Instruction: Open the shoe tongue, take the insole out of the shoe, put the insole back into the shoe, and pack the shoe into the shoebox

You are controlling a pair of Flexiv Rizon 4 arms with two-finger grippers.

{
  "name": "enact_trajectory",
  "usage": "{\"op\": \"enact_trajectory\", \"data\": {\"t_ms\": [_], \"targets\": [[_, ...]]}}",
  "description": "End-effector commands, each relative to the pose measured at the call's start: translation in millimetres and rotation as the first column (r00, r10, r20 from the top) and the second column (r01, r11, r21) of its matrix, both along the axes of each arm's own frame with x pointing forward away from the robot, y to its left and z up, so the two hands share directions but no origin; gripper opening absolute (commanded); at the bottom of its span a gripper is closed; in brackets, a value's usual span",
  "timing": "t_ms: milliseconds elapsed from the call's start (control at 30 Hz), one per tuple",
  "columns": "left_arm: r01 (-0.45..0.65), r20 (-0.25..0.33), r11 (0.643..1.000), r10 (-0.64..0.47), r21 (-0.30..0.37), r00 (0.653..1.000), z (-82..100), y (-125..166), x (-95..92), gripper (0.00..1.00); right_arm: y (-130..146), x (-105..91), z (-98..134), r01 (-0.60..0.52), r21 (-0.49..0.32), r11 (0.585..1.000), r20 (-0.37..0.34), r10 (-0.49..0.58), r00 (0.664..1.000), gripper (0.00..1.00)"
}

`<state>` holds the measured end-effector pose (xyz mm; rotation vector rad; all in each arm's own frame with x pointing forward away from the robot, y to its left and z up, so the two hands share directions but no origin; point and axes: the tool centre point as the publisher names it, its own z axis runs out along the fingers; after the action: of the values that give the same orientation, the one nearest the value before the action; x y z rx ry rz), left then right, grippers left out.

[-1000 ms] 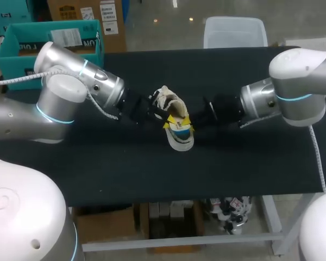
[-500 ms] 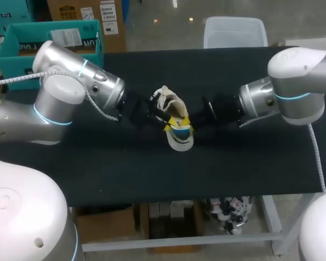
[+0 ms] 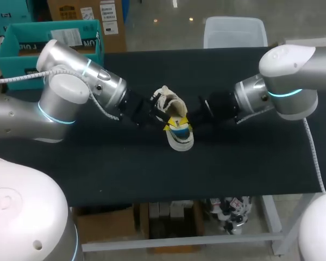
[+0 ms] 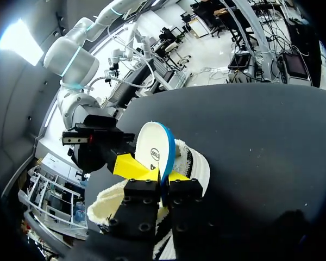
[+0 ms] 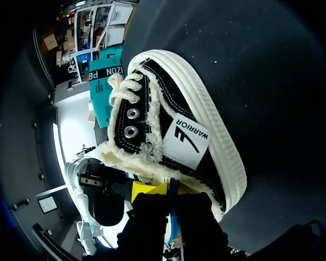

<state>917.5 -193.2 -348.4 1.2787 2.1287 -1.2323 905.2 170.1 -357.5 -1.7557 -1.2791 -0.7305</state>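
A black shoe (image 3: 180,140) with a white sole and a cream fleece lining lies mid-table on the black table (image 3: 98,168); its side shows in the right wrist view (image 5: 179,125). The white insole (image 4: 151,155) with a blue rim stands on edge out of the shoe's opening (image 4: 198,168). My left gripper (image 3: 162,115) comes from the left and is shut on the insole's rim (image 4: 163,175). My right gripper (image 3: 191,118) meets it from the right, shut on the same insole (image 5: 172,190). The teal shoebox (image 3: 22,41) stands open on the table's far left corner.
Both arms nearly meet over the table's middle, with their yellow fingertips (image 4: 129,166) close together at the shoe. Bare table lies in front of the shoe and to both sides.
My left gripper has eased open slightly on the insole. My right arm has edged left toward the shoe. The shoe has stayed in place.
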Motion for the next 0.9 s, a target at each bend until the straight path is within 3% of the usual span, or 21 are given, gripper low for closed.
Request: {"op": "enact_trajectory", "data": {"t_ms": [33, 233, 267, 333, 400, 433, 567, 600, 667, 767, 833, 867, 900], "targets": [[0.005, -0.012, 1.000, -0.005, -0.005, 1.000, -8.2, -5.8, 13.4, 0.00, 7.7, 12.8, -2.5, -0.024, 0.001, 1.000, -0.018, 0.024, 1.000, 0.00], [0.004, -0.010, 1.000, -0.004, -0.008, 1.000, -5.6, -8.1, 14.9, 0.00, 7.8, 14.4, -1.5, -0.015, -0.003, 1.000, -0.026, 0.015, 1.000, 0.00], [0.005, -0.009, 1.000, -0.005, -0.009, 1.000, -5.0, -8.1, 14.4, 0.00, 7.0, 13.3, -0.4, -0.010, -0.002, 1.000, -0.026, 0.010, 1.000, 0.07], [0.007, -0.007, 1.000, -0.007, -0.013, 1.000, -3.5, -7.9, 12.6, 0.00, 5.8, 9.3, 2.7, -0.005, -0.001, 1.000, -0.022, 0.005, 1.000, 0.38], [0.007, -0.005, 1.000, -0.007, -0.015, 1.000, -2.7, -7.7, 10.6, 0.00, 4.9, 4.1, 5.8, 0.001, -0.006, 1.000, -0.018, -0.001, 1.000, 0.57], [0.007, -0.004, 1.000, -0.007, -0.015, 1.000, -2.4, -7.7, 9.6, 0.00, 4.3, 2.1, 7.1, 0.001, -0.006, 1.000, -0.017, -0.001, 1.000, 0.60], [0.003, -0.001, 1.000, -0.003, -0.017, 1.000, -0.7, -6.6, 6.5, 0.00, -0.7, -10.0, 12.3, 0.012, -0.013, 1.000, -0.004, -0.012, 1.000, 0.56], [0.002, 0.000, 1.000, -0.002, -0.018, 1.000, 0.0, -6.3, 5.9, 0.00, -2.4, -12.4, 12.7, 0.016, -0.014, 1.000, -0.001, -0.016, 1.000, 0.49], [-0.001, 0.002, 1.000, 0.001, -0.020, 1.000, 1.2, -6.2, 5.0, 0.00, -5.2, -16.4, 12.9, 0.024, -0.012, 1.000, 0.001, -0.024, 1.000, 0.47], [-0.004, 0.005, 1.000, 0.004, -0.019, 1.000, 2.8, -6.3, 3.3, 0.00, -7.1, -20.8, 13.5, 0.028, -0.005, 1.000, 0.005, -0.028, 1.000, 0.35], [-0.006, 0.006, 1.000, 0.006, -0.021, 1.000, 3.3, -6.4, 3.3, 0.00, -7.5, -22.4, 13.9, 0.028, -0.003, 1.000, 0.007, -0.028, 1.000, 0.16], [-0.007, 0.007, 1.000, 0.007, -0.021, 1.000, 3.9, -6.7, 2.9, 0.00, -7.7, -23.3, 14.1, 0.028, -0.001, 1.000, 0.009, -0.028, 1.000, 0.00], [-0.007, 0.008, 1.000, 0.007, -0.021, 1.000, 4.4, -7.2, 2.3, 0.00, -8.0, -23.9, 14.2, 0.026, 0.002, 1.000, 0.011, -0.026, 1.000, 0.00]]}}
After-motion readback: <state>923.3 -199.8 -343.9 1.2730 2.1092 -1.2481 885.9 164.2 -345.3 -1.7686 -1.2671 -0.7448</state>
